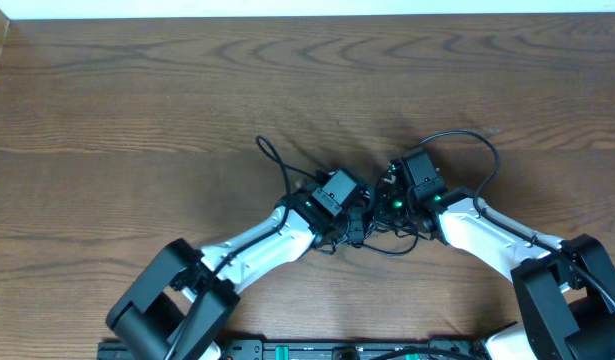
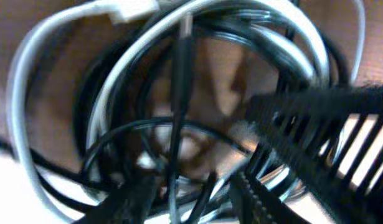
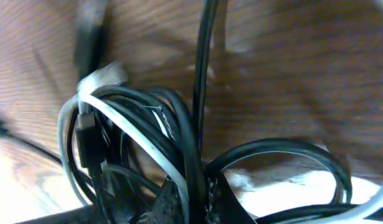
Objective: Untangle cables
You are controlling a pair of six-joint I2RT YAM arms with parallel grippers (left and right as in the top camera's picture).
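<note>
Cables: tangled bundle on tabletop, lying directly betw. both pincers. R pincer: pressed together, pinching black cable, which runs straight on from its tips. White cable loops just beside it. L pincer: jaws spread, strands passing betw. them; view blurred.

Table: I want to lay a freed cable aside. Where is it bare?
Bare: the wide table strip beyond the cables up to the far edge, and wood outside the left arm. Crowded: the centre, where it meets the right arm over the tangle.
</note>
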